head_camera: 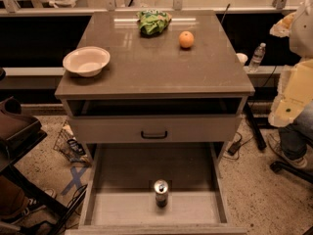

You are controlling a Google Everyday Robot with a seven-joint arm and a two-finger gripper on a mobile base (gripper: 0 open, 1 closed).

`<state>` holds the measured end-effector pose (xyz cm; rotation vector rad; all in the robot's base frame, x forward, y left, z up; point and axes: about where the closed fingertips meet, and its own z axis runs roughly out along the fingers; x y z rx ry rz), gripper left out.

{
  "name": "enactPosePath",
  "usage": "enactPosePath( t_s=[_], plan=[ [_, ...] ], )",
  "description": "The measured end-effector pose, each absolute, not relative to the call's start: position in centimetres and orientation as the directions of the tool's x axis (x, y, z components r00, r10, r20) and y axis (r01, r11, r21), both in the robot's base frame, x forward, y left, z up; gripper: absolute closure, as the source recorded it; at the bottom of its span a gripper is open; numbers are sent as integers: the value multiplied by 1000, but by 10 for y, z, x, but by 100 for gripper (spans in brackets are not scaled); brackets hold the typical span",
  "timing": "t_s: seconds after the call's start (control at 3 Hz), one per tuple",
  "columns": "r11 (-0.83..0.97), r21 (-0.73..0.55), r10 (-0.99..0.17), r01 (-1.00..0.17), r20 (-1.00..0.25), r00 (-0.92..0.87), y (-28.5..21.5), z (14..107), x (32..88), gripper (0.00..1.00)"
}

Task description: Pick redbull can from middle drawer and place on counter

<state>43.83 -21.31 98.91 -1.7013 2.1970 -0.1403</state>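
Observation:
The redbull can (161, 192) stands upright in the open middle drawer (122, 207), near the middle of its floor and close to the front rim. Its silver top with the pull tab faces up. The counter (146, 67) tops the cabinet above the drawer. My arm (291, 89) hangs at the right edge of the view, well right of the cabinet and above the floor. My gripper (282, 27) is at the upper right, level with the front half of the counter, far from the can and holding nothing.
On the counter are a white bowl (86, 60) at the left, a green chip bag (153, 21) at the back and an orange (186, 39). A closed drawer front with a black handle (154, 134) sits above the open drawer. A water bottle (257, 57) stands behind on the right.

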Motion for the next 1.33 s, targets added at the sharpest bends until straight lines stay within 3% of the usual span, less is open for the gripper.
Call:
enactPosePath(
  t_s=[0.67,1.33],
  plan=[
    [269,-289,-943,-919,-275,-189,-212,976,437,0],
    [305,-305,-810,-902,-581,-78,-212,870,431,0]
  ],
)
